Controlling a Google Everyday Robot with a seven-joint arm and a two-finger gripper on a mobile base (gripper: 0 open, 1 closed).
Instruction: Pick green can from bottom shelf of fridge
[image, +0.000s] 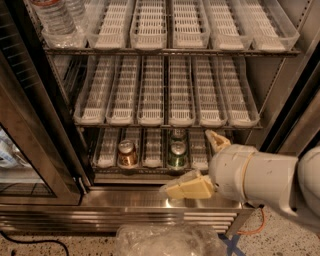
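Note:
The green can (177, 155) stands upright at the front of the fourth lane of the bottom shelf (150, 167) of the fridge (45, 150). A second green can (177, 135) stands right behind it. My gripper (186, 161) is in front of the shelf, just right of and below the green can. Its two cream fingers are spread wide and hold nothing. One finger (187, 187) lies low over the steel sill, the other (217, 141) points up at the right of the can. My white arm (260, 180) comes in from the right.
A copper-brown can (127, 153) stands two lanes left of the green can. The two racks above hold plastic lanes, with water bottles (55, 17) top left. The open glass door (20, 165) is at the left. A clear plastic bag (170, 240) lies on the floor.

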